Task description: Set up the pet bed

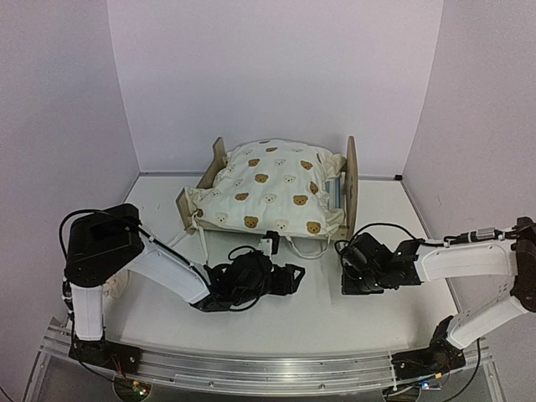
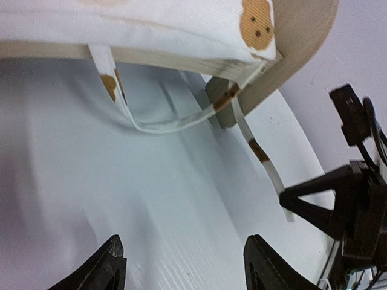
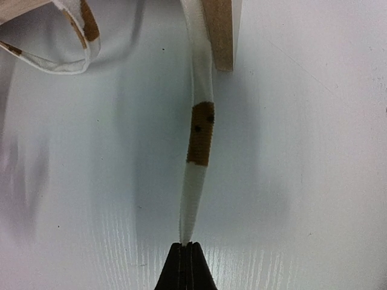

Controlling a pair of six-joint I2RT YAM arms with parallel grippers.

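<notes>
Robot lab cell — white walls (image 1: 276, 75), white table (image 1: 318, 314); left arm (image 1: 163, 268), right arm (image 1: 469, 260) bolted to aluminium rail (image 1: 251, 373)

The top camera sits high behind the robot, looking down and forward across the whole white surface (image 1: 335, 335) to the back wall, with the pet bed (image 1: 350, 172) at mid-distance. The left wrist view rides low and close, skimming the surface past the left pincer (image 2: 181, 266) toward the bed's near corner, and it catches the right pincer (image 2: 284, 198) at its right edge. The right wrist view is closer still, staring along its own tips at the quilt tie (image 3: 198, 142) and one wooden bed end. Both wrist views share that tie and bed end; the top view takes in everything.
</notes>
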